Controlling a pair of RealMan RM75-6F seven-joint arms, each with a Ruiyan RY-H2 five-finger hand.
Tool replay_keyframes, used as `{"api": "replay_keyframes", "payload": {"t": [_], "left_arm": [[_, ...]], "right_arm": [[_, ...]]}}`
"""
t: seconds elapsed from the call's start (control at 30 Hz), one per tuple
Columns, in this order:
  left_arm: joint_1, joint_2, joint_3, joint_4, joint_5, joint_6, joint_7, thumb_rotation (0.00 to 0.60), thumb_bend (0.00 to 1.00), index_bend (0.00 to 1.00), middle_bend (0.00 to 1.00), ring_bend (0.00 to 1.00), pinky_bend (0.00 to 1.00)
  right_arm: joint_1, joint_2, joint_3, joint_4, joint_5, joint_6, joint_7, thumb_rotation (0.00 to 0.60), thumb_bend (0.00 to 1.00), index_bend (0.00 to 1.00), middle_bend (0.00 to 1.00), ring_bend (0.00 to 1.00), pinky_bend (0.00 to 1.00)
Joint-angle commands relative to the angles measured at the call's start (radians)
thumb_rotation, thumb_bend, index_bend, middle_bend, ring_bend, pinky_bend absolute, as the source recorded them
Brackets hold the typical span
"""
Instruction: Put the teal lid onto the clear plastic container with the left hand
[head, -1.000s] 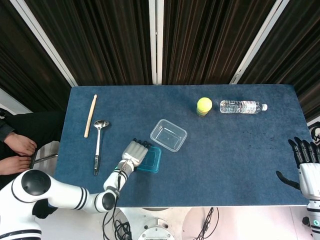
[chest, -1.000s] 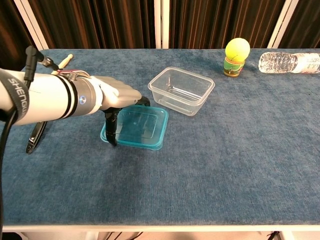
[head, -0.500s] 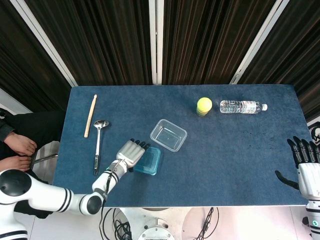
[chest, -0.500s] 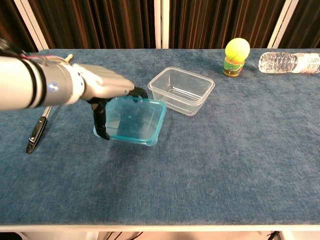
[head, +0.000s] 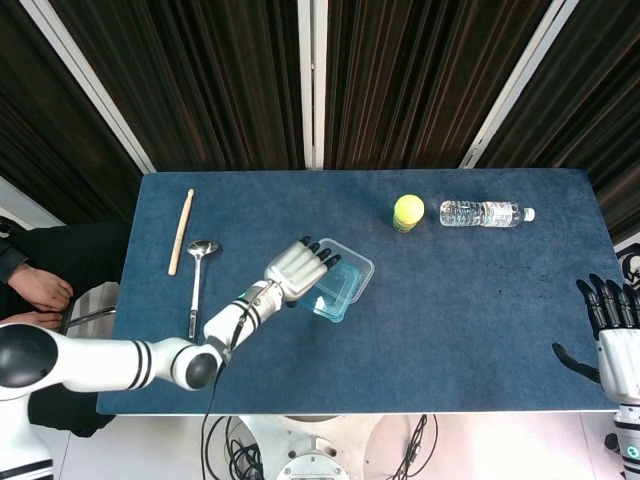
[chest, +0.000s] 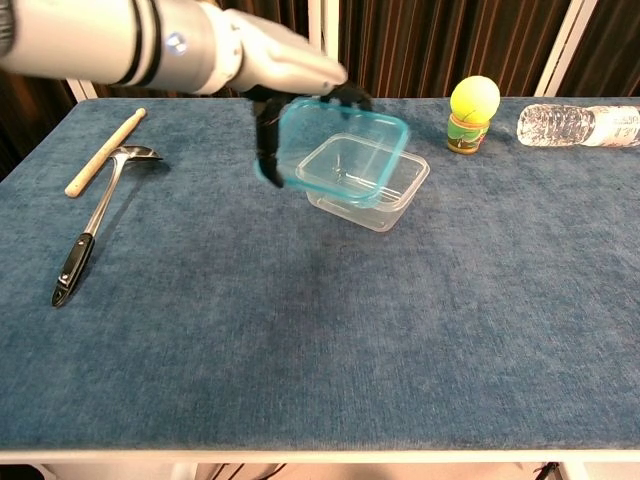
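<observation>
My left hand (head: 297, 270) (chest: 270, 70) holds the teal lid (chest: 340, 152) (head: 333, 294) in the air, tilted, just above and in front of the clear plastic container (chest: 390, 195) (head: 355, 268). The fingers reach over the lid's top edge and the thumb sits at its left side. In the chest view the lid overlaps the container's left half. The container stands upright on the blue table (chest: 400, 330) and holds nothing. My right hand (head: 612, 335) hangs at the table's right edge with fingers spread, holding nothing.
A metal ladle (chest: 95, 225) and a wooden stick (chest: 103, 152) lie at the left. A small jar with a yellow-green ball-shaped top (chest: 472, 113) and a water bottle lying on its side (chest: 578, 125) are at the back right.
My left hand has lifted the teal lid off the table and carried it up and to the right, over the clear container. The right hand has not moved.
</observation>
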Motion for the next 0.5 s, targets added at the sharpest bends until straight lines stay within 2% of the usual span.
{"api": "replay_keyframes", "payload": {"t": [0.03,0.27,0.5], "left_arm": [[-0.082,-0.057,-0.024,0.145,0.076,-0.133,-0.053,0.600,0.38,0.26,0.27,0.18,0.14],[-0.166,-0.135,-0.008,0.356,0.133,-0.283,-0.141,0.600,0.38,0.25,0.24,0.13,0.11],[-0.228,-0.177,0.051,0.501,0.138,-0.391,-0.227,0.600,0.38,0.25,0.22,0.12,0.08]], "right_arm": [[-0.003,0.003,0.001,-0.006,0.008,0.000,-0.005,0.600,0.10,0.00,0.05,0.00,0.01],[-0.010,0.013,0.006,-0.025,0.026,-0.002,-0.016,0.600,0.10,0.00,0.05,0.00,0.01],[-0.013,0.017,0.012,-0.035,0.045,-0.008,-0.022,0.600,0.10,0.00,0.05,0.00,0.01]]}}
